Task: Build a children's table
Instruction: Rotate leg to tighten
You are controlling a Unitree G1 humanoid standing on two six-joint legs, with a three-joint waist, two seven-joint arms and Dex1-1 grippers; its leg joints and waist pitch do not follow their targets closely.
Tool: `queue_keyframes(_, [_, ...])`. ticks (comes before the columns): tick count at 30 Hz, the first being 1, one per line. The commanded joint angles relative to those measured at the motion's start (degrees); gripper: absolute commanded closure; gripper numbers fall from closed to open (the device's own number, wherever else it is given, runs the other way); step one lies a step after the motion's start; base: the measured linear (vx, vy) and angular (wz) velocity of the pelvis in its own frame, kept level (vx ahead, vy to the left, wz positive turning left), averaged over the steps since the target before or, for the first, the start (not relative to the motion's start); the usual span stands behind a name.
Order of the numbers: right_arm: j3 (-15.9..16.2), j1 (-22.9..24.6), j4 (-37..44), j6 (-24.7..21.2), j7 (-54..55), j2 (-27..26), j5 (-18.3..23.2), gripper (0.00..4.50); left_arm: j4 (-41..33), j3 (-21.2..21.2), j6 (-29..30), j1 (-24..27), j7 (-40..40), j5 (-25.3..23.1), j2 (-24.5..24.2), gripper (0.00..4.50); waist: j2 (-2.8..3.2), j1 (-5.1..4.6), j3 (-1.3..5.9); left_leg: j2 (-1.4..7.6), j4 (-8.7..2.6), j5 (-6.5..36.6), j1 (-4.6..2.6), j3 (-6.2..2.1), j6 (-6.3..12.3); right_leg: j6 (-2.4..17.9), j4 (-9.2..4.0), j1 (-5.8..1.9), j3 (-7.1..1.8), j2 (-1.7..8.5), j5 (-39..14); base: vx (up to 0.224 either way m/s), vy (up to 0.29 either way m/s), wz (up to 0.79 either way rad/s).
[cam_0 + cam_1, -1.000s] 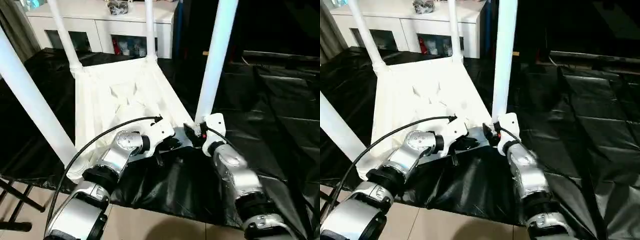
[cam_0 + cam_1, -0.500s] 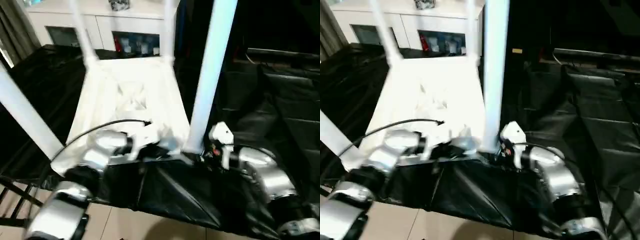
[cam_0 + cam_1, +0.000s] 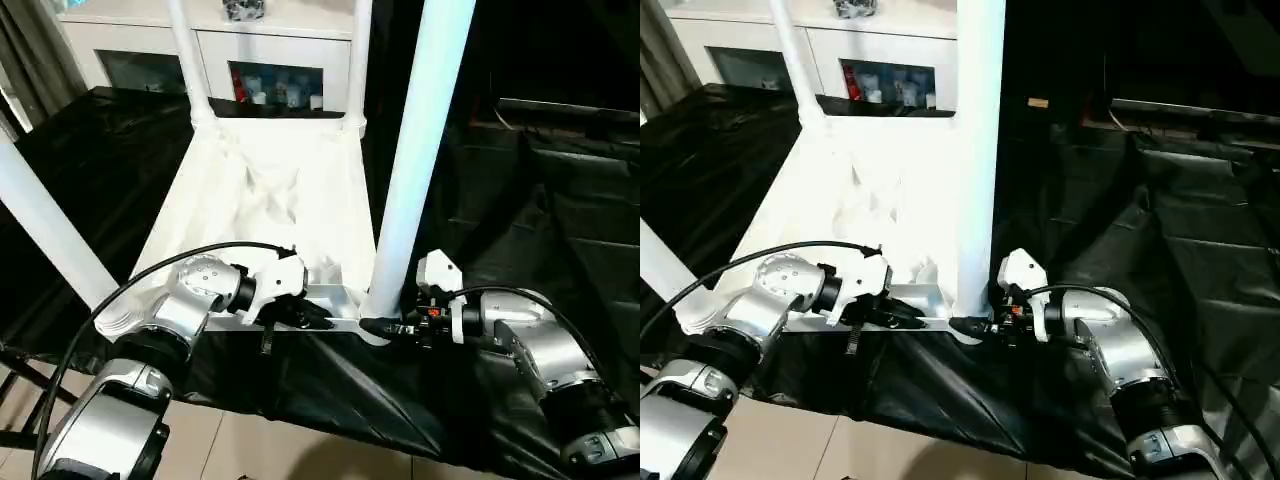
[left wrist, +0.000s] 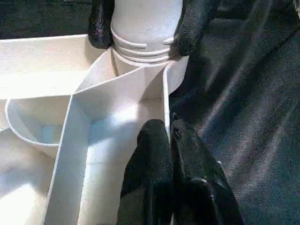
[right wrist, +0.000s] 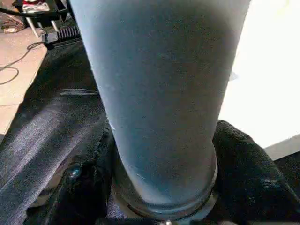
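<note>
**Both grippers are being held at the near right corner of the upturned table**

Since a second ago, the right gripper has been swung from a point beside the near right leg to a level reach across its foot, and the left gripper has been turned along the near rim.

One black cloth is lying over the work surface. On it, one white tabletop is resting upside down, its ribbed underside facing up. Four white tube legs are being seen standing upright in its corner sockets: the near right leg, the near left leg, the far left leg and the far right leg. One white cabinet is standing beyond the cloth.

Two silver forearms are being reached in from the near edge. The right gripper is being held around the base of the near right leg, one black finger on each side of the ribbed socket collar; the wrist view shows them touching the leg. The left gripper's fingers are pressed together on the thin rim wall of the tabletop, just beside that same corner socket.
</note>
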State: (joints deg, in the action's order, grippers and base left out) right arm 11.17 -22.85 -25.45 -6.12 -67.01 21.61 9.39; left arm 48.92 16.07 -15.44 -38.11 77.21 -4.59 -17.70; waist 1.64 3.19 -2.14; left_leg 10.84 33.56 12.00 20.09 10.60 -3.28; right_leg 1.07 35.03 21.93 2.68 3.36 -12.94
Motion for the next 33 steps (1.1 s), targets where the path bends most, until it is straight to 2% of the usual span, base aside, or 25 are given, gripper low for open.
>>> queue_keyframes(1, [3.05, 0.95, 1.38, -0.22, -0.87, -2.58, 0.17, 1.82, 1.99, 2.1, 0.24, 0.36, -1.59, -2.13, 0.53, 4.5, -0.5, 0.11, 2.75, 2.94, -3.52, 6.05, 0.05, -0.81, 4.95, 15.33, -3.65, -2.74, -2.62, 4.95, 0.3, 0.0, 0.0, 0.0])
queue_keyframes(2, [1.79, 1.53, 0.91, -0.1, 4.09, -3.76, -0.83, 1.82, 2.42, 1.77, 1.05, 0.26, -4.57, -2.6, 1.13, 4.5, -0.54, 0.05, 2.65, 2.94, -3.59, 6.66, 0.03, -0.8, 4.65, 15.18, -3.79, -2.7, -2.63, 4.96, -0.68, 0.0, 0.0, 0.0])
queue_keyframes(4, [1.16, 1.71, 0.56, 0.01, 6.54, -4.42, -1.3, 1.82, 2.7, 1.6, 1.47, 0.14, -6.11, -2.88, 1.47, 4.5, -0.57, -0.09, 2.39, 2.88, -3.86, 8.45, 0.0, -0.86, 3.62, 14.6, -4.24, -2.57, -2.62, 5.01, -4.65, 0.0, 0.0, 0.0])
queue_keyframes(7, [-2.45, 1.51, -4.01, 0.69, 23.21, -9.01, -4.83, 1.83, 1.9, 0.62, 5.65, 0.13, -14.3, -3.33, 5.48, 4.5, -0.51, -0.62, 2.0, 2.84, -4.3, 12.02, -0.46, -1.06, 1.29, 12.55, -5.23, -2.09, -2.85, 5.26, -14.59, -0.022, -0.001, 0.0])
queue_keyframes(8, [-3.17, 1.44, -4.65, 0.39, 25.86, -9.82, -5.07, 1.83, 1.55, 0.73, 6.2, 0.24, -15.48, -3.62, 6.16, 4.5, -0.48, -0.95, 1.85, 2.84, -4.52, 13.2, -0.59, -1.2, 0.26, 11.76, -5.57, -1.82, -2.88, 5.28, -18.28, 0.0, 0.0, 0.0])
queue_keyframes(10, [-4.83, 1.15, -6.14, -0.36, 31.84, -12.04, -5.32, 1.83, 0.61, 1.11, 7.9, 0.71, -17.78, -4.04, 8.12, 4.5, -0.59, -1.75, 1.74, 2.7, -4.87, 14.59, -0.14, -1.59, -0.38, 9.69, -5.95, -1.99, -2.8, 5.23, -22.59, 0.0, 0.0, 0.0])
queue_keyframes(11, [-5.79, 0.93, -7.26, -0.55, 37.2, -14.37, -5.84, 1.83, -0.38, 1.42, 9.67, 1.35, -20.05, -4.26, 10.37, 4.5, -0.53, -1.78, 1.78, 2.7, -4.89, 14.62, -0.15, -1.67, -0.4, 9.46, -6.0, -1.95, -2.8, 5.28, -22.75, 0.0, 0.0, 0.0])
queue_keyframes(12, [-5.79, 0.93, -7.26, -0.55, 37.2, -14.37, -5.84, 1.83, -0.38, 1.42, 9.67, 1.35, -20.05, -4.26, 10.37, 4.5, -0.51, -1.94, 1.81, 2.77, -4.92, 14.86, -0.17, -1.65, -0.41, 9.46, -5.96, -1.85, -2.87, 5.23, -22.41, 0.0, 0.0, 0.0])
queue_keyframes(14, [-5.93, 0.6, -7.99, -1.01, 42.74, -17.62, -6.79, 1.83, -0.67, 1.92, 11.31, 1.69, -23.09, -4.85, 12.96, 4.5, -0.38, -2.06, 1.76, 2.68, -4.81, 16.07, -0.59, -1.49, -0.23, 9.59, -6.24, -1.26, -3.05, 5.06, -21.73, 0.0, 0.0, 0.0])
queue_keyframes(15, [-5.75, 0.47, -8.19, -1.08, 44.21, -18.68, -7.19, 1.83, -0.7, 2.18, 11.63, 1.74, -24.02, -5.17, 13.63, 4.5, -0.59, -2.15, 1.73, 2.53, -4.83, 16.21, -0.45, -1.52, 0.0, 9.46, -6.29, -1.36, -3.1, 5.07, -21.86, 0.0, 0.0, 0.0])
queue_keyframes(17, [-5.44, 0.37, -8.28, -1.14, 45.94, -19.93, -7.9, 1.83, -0.77, 2.5, 12.06, 1.79, -25.18, -5.45, 14.31, 4.5, -0.44, -2.2, 1.76, 2.47, -4.82, 16.38, -0.41, -1.53, 0.24, 8.93, -6.44, -1.32, -3.17, 5.07, -22.56, 0.0, 0.0, 0.0])
queue_keyframes(19, [-3.75, 0.14, -7.71, 0.18, 45.56, -21.19, -9.07, 1.13, -1.11, 3.35, 11.83, 1.98, -25.41, -5.9, 14.81, 4.5, -0.46, -2.22, 1.77, 2.49, -4.86, 16.59, -0.28, -1.59, 0.55, 8.6, -6.48, -1.34, -3.18, 5.07, -22.63, 0.0, 0.0, 0.0])
queue_keyframes(20, [-3.37, 0.06, -7.64, 1.07, 45.96, -21.49, -9.72, 1.13, -1.39, 3.56, 11.84, 2.16, -25.37, -6.2, 14.99, 4.5, -0.41, -2.31, 1.79, 2.52, -4.91, 16.78, -0.26, -1.62, 0.52, 8.49, -6.46, -1.28, -3.17, 5.07, -22.54, 0.0, 0.0, 0.0])
queue_keyframes(22, [-2.9, -0.2, -7.33, 2.56, 45.62, -20.34, -10.84, 1.0, -1.75, 3.53, 11.69, 2.46, -25.21, -6.56, 14.54, 4.5, -0.38, -2.32, 1.87, 2.6, -4.92, 16.55, -0.27, -1.62, 0.43, 8.72, -6.4, -1.26, -3.24, 5.13, -21.38, 0.0, 0.0, 0.0])
queue_keyframes(25, [-3.82, -0.49, -7.23, 3.49, 42.38, -17.71, -9.44, 0.72, -2.31, 3.12, 11.45, 2.7, -24.45, -6.44, 12.71, 4.5, -0.36, -2.09, 2.23, 2.62, -4.53, 14.18, -0.39, -1.29, 1.38, 10.79, -5.75, -1.48, -3.39, 4.94, -14.12, 0.0, 0.0, 0.0])
queue_keyframes(26, [-4.42, -0.31, -6.9, 3.63, 40.5, -16.95, -8.19, 0.56, -2.78, 3.0, 11.47, 2.84, -24.52, -6.47, 12.14, 4.5, -0.58, -1.9, 2.33, 2.62, -4.31, 12.55, -0.26, -1.1, 2.3, 11.61, -5.49, -1.71, -3.44, 4.95, -10.71, 0.0, 0.0, 0.0])
queue_keyframes(28, [-4.02, -0.08, -6.49, 4.83, 36.44, -14.09, -7.9, 0.37, -3.01, 2.72, 10.25, 3.02, -22.39, -5.87, 10.42, 4.5, -0.46, -1.45, 2.41, 2.62, -4.09, 10.38, -0.19, -0.96, 3.36, 12.62, -5.07, -1.86, -3.42, 4.93, -6.71, 0.0, 0.0, 0.0])
queue_keyframes(29, [-3.78, 0.16, -6.03, 5.09, 33.89, -12.66, -7.43, 0.28, -3.1, 2.7, 9.12, 3.13, -20.79, -5.48, 9.49, 4.5, -0.68, -1.26, 2.71, 2.58, -3.82, 8.24, 0.03, -0.95, 4.18, 13.17, -4.56, -2.34, -3.34, 4.91, -3.09, 0.0, 0.0, 0.0])
queue_keyframes(30, [-3.7, 0.32, -5.66, 5.04, 32.34, -11.96, -6.99, 0.28, -3.19, 2.62, 8.96, 3.2, -19.86, -5.2, 9.01, 4.5, -0.64, -1.18, 2.73, 2.51, -3.79, 6.68, 0.41, -1.04, 5.04, 13.53, -4.22, -2.67, -3.18, 4.91, -0.42, 0.0, 0.0, 0.0])
queue_keyframes(31, [-3.59, 0.6, -4.96, 4.61, 29.9, -11.07, -6.16, 0.28, -3.28, 2.5, 8.67, 3.25, -18.55, -4.82, 8.34, 4.5, -0.65, -1.3, 2.74, 2.46, -3.76, 6.05, 0.65, -1.05, 5.38, 13.62, -4.05, -2.76, -3.11, 4.87, 0.61, 0.0, 0.0, 0.0])
queue_keyframes(33, [-2.81, 1.55, -2.82, 4.55, 22.16, -8.66, -4.71, 0.28, -3.54, 2.33, 6.86, 3.34, -14.35, -3.81, 6.44, 4.5, -0.62, -1.07, 3.05, 2.44, -3.37, 4.57, 0.52, -0.96, 6.96, 14.0, -3.72, -2.96, -3.06, 4.92, 4.29, 0.0, 0.0, 0.0])
